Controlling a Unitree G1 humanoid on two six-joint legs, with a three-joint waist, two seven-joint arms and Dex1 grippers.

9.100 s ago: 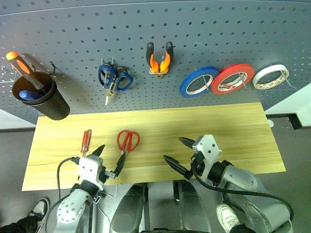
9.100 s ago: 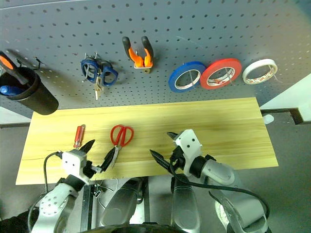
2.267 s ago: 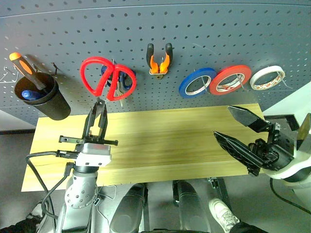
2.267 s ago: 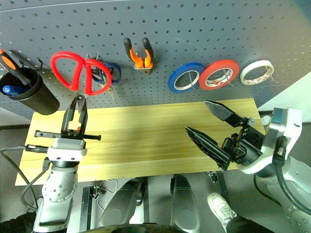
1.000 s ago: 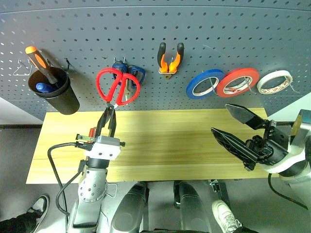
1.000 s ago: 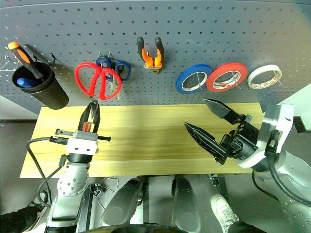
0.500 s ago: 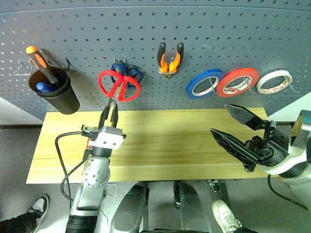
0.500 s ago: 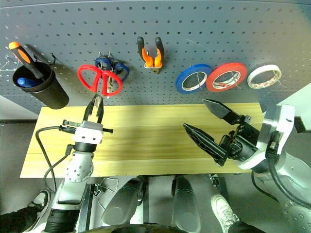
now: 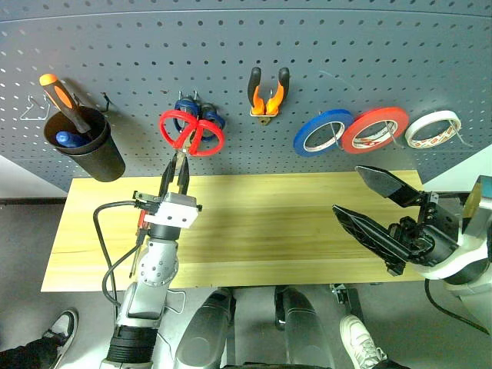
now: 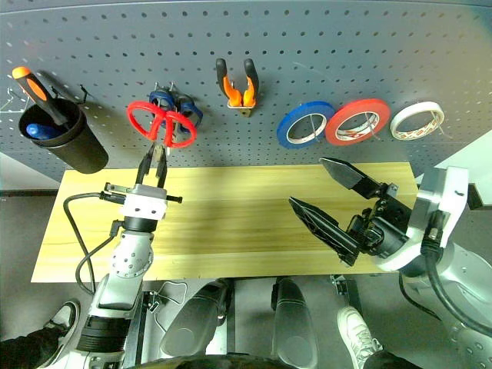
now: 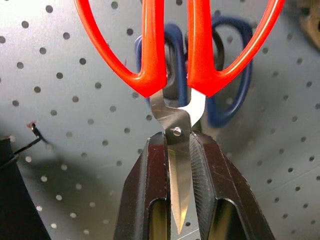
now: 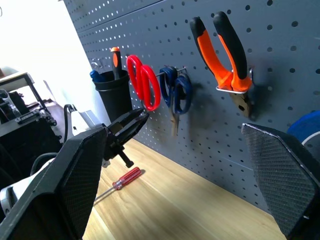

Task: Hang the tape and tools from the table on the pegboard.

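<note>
My left gripper (image 9: 177, 171) is shut on the blades of the red-handled scissors (image 9: 191, 132). It holds them handles-up against the pegboard (image 9: 346, 54), right in front of the blue-handled scissors (image 11: 235, 95). The orange-and-black pliers (image 9: 267, 94) and the whitish tape (image 9: 430, 128) hang on the pegboard. The small red screwdriver (image 12: 122, 180) lies on the table (image 9: 292, 223) beside my left arm. My right gripper (image 9: 350, 191) hovers open and empty over the table's right end.
A blue roll (image 9: 320, 132) and a red roll (image 9: 374, 128) hang left of the whitish tape. A black cup (image 9: 84, 146) holding a bigger orange-and-black screwdriver hangs at the pegboard's left. A bare hook (image 11: 32, 135) sticks out beside the cup.
My left gripper has picked up the red scissors from the table and raised them to the pegboard, so their handles now sit over the blue scissors. The right arm has moved up.
</note>
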